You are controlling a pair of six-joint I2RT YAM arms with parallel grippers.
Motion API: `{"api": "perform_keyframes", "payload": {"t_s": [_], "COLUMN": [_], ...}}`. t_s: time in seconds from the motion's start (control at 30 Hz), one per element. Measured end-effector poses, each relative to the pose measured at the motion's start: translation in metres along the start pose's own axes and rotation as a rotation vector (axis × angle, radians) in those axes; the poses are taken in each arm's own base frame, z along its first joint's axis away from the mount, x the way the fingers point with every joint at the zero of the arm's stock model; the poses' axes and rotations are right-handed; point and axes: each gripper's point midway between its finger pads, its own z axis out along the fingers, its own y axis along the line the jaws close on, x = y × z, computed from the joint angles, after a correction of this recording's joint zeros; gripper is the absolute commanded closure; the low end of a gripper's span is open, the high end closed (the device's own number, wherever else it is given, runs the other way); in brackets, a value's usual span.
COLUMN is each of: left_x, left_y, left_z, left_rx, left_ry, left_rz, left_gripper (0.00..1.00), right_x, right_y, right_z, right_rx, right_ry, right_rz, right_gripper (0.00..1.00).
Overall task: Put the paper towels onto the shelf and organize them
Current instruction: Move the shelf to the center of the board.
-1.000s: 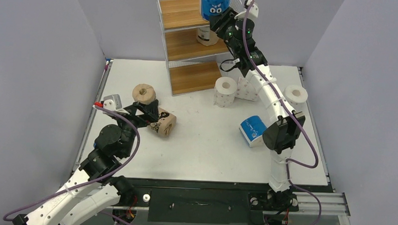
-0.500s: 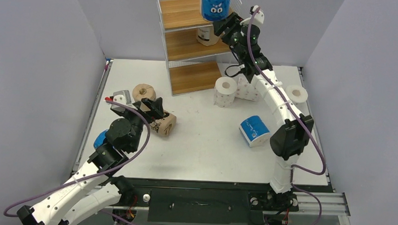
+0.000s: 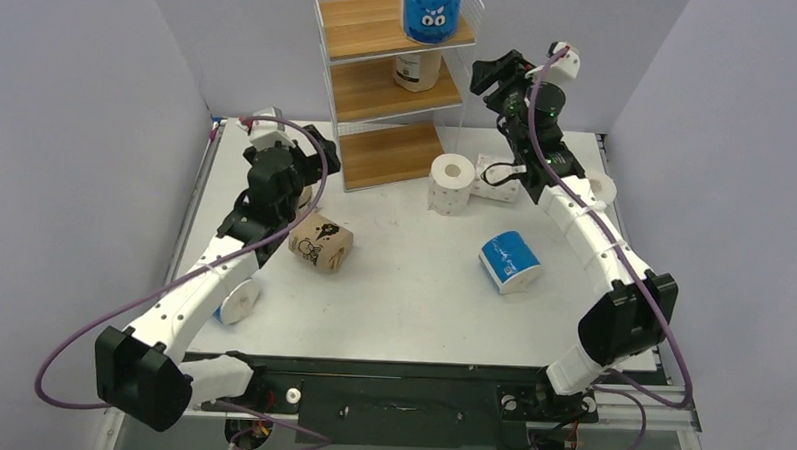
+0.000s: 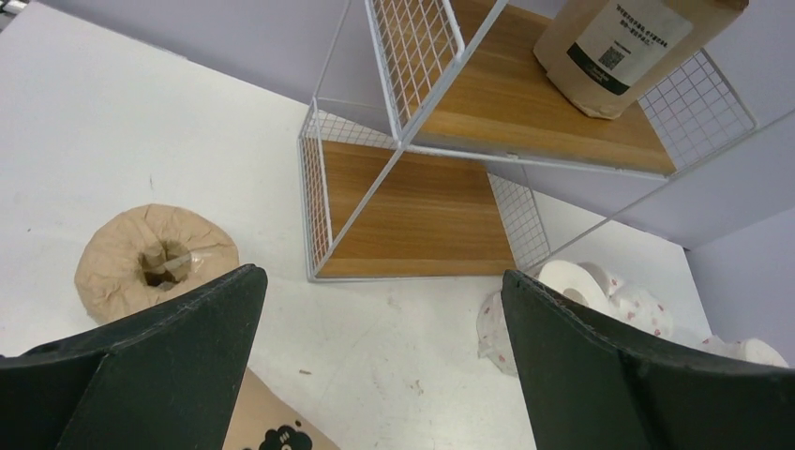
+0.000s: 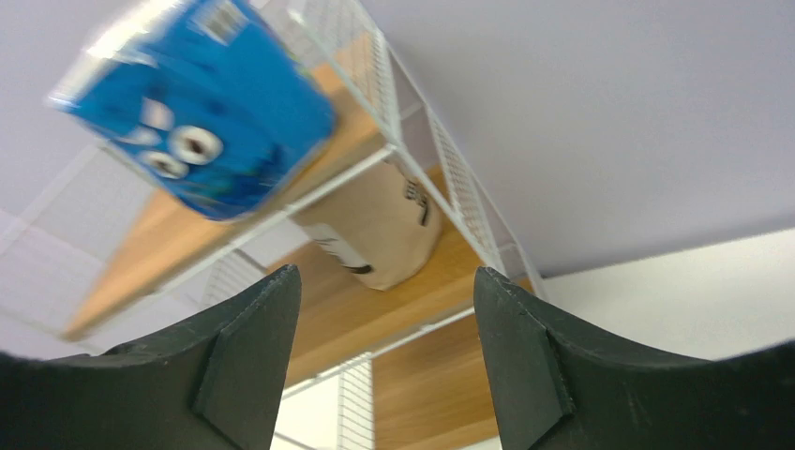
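On the top board of the shelf (image 3: 356, 23) a blue roll (image 3: 429, 13) stands upright at the right end, and a tan roll (image 3: 417, 71) stands on the middle board below it. The right gripper (image 3: 492, 76) hangs to the right of the shelf, about level with the middle board and apart from both rolls. Its jaws are parted and hold nothing. In the right wrist view the blue roll is blurred, up and to the left of the fingers (image 5: 244, 356), while the tan roll shows in the gap between them. The left gripper (image 4: 382, 277) hovers over the back left of the worktop (image 3: 412, 306), left of the shelf's bottom board, jaws spread wide and empty. In its wrist view an upright tan roll (image 4: 155, 262) sits on the worktop, close by the finger at the left of that view. Elsewhere on the worktop are a printed tan roll (image 3: 321, 240) on its side near the left arm, a second blue roll (image 3: 505, 261) on its side toward the right, an upright white roll (image 3: 452, 182) just right of the shelf foot and a patterned white roll (image 3: 496, 178) lying beside it.
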Motion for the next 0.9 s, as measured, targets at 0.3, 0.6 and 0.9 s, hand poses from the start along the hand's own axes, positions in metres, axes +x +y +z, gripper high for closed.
{"api": "perform_keyframes", "payload": {"t_s": [0.3, 0.6, 0.9], "left_x": [-0.027, -0.031, -0.040], "left_y": [0.003, -0.010, -0.032], "left_z": [0.059, 0.107, 0.139], "left_rx": [0.056, 0.140, 0.209], "left_ry": [-0.042, -0.057, -0.082], "left_rz": [-0.039, 0.007, 0.066], "left_gripper": [0.04, 0.04, 0.01], "right_x": [0.102, 0.100, 0.096], "right_y": [-0.075, -0.076, -0.084], "right_z": [0.044, 0.071, 0.090], "right_rx": [0.162, 0.170, 0.182], "right_ry": [0.192, 0.183, 0.158], "right_rz": [-0.124, -0.167, -0.175], "right_gripper": [0.35, 0.34, 0.39]}}
